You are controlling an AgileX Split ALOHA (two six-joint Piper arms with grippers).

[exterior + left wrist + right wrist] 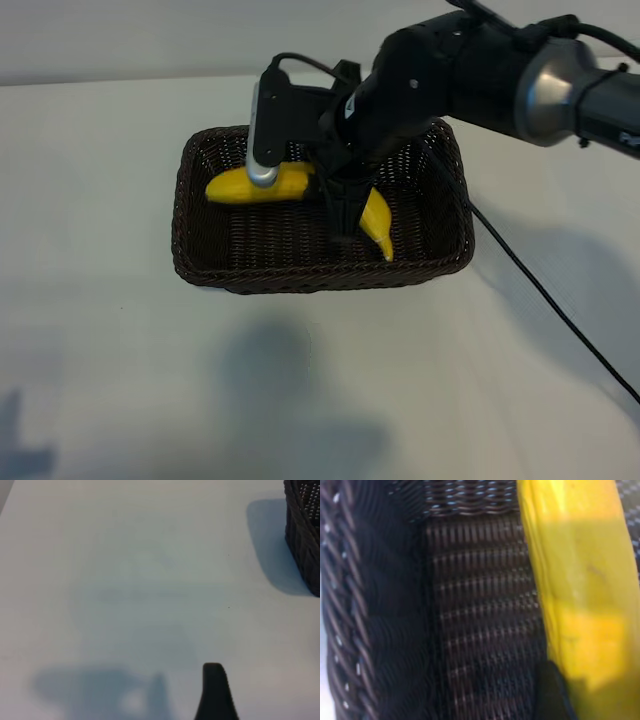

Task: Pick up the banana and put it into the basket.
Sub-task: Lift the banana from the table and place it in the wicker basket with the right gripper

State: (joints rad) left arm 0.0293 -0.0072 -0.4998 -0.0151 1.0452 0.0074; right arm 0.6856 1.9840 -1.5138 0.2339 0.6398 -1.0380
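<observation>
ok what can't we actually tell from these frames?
- Exterior view: the right gripper and arm cover the middle of the banana in the basket; held or released is unclear.
- Right wrist view: banana cut off by the edges.
- Left wrist view: only one left gripper finger shows.

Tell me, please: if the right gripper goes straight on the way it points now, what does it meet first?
Most likely the woven floor of the basket. The right gripper points down into it, with the banana between its fingers, so the banana may touch the floor before the fingertips do; depth is unclear.
</observation>
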